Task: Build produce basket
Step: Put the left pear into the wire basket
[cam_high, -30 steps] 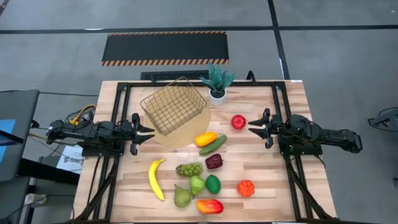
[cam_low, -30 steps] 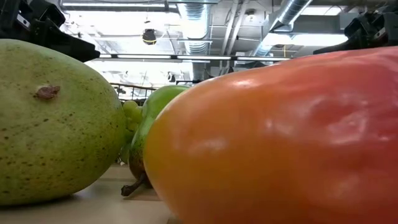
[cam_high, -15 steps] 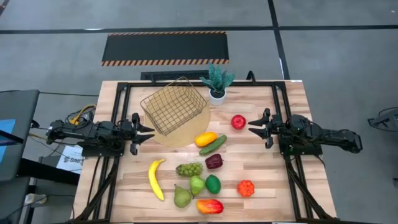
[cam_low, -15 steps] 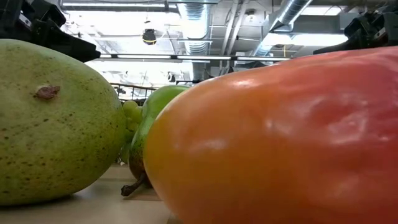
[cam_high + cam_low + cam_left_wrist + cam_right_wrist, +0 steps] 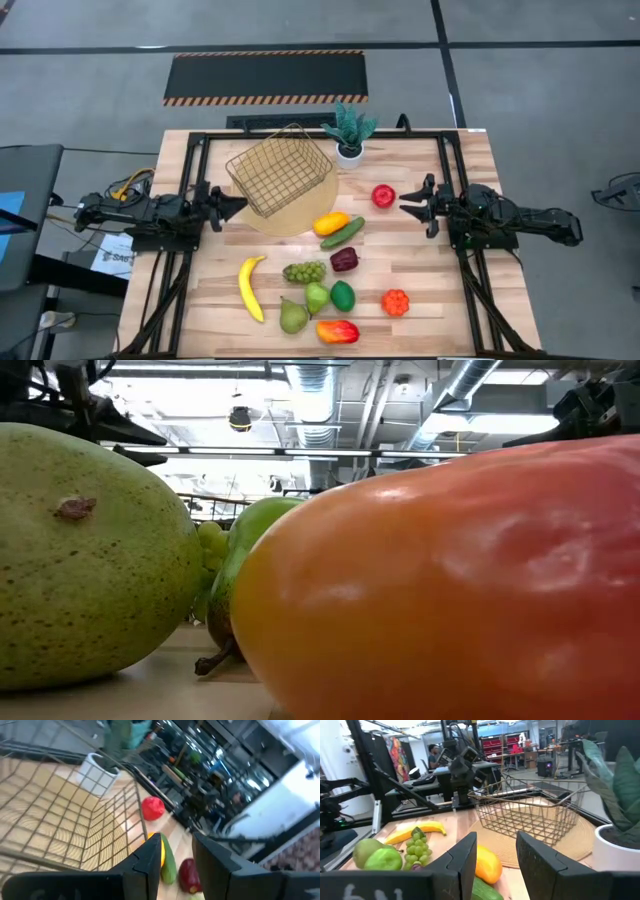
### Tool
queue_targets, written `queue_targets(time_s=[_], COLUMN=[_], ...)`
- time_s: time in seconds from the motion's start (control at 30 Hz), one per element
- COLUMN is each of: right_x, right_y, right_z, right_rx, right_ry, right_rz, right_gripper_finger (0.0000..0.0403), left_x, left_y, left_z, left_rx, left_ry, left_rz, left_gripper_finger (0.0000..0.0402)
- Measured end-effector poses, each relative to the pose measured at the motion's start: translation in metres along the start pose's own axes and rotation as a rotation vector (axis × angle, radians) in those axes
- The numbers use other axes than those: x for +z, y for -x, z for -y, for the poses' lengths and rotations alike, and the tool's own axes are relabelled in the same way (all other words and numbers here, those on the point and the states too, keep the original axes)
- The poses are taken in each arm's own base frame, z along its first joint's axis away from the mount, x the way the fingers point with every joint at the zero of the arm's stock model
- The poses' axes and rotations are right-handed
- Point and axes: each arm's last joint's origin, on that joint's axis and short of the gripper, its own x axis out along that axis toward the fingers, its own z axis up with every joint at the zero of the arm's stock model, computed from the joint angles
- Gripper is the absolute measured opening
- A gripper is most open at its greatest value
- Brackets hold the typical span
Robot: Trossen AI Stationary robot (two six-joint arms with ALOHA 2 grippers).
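No readable writing shows. Left hand [image 5: 226, 207] spread, holding nothing, just left of the basket [image 5: 279, 169]; right hand [image 5: 408, 203] spread, empty, near the red apple [image 5: 383, 195].

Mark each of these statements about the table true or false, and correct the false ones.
1. The basket holds no produce. True.
2. The red apple lies inside the basket. False: it sits on the bare table, in front of the right gripper.
3. The banana lies nearer the left arm's side of the table. True.
4. The left gripper is shut on the cucumber. False: it is open and holds nothing, close to the basket's side.
5. The basket stands on the round tan mat. True.
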Motion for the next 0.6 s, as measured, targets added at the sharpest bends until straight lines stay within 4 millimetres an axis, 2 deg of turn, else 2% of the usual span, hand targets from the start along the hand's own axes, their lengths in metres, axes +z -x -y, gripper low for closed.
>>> queue_targets(time_s=[0.13,0.27,0.37,0.47,0.6], right_x=[0.0,0.002,0.004,0.007,0.011], right_y=[0.0,0.0,0.0,0.001,0.001], right_z=[0.0,-0.001,-0.001,-0.001,-0.002], right_rx=[0.004,0.009,0.009,0.02,0.037], right_ry=[-0.11,-0.308,-0.434,-0.508,-0.588], right_rz=[0.004,0.019,0.025,0.051,0.082], right_gripper_finger=[0.0161,0.0161,0.0161,0.0161,0.0161], left_x=[0.001,0.002,0.004,0.011,0.022], left_y=[0.0,0.0,0.0,0.001,0.003], left_z=[-0.001,-0.001,-0.001,0.005,0.019], left_rx=[0.04,0.06,0.081,0.003,-0.181], left_ry=[0.007,0.0,0.077,0.19,0.276], left_rz=[0.041,0.064,0.122,0.177,0.217], left_gripper_finger=[0.0098,0.0098,0.0099,0.011,0.0151])
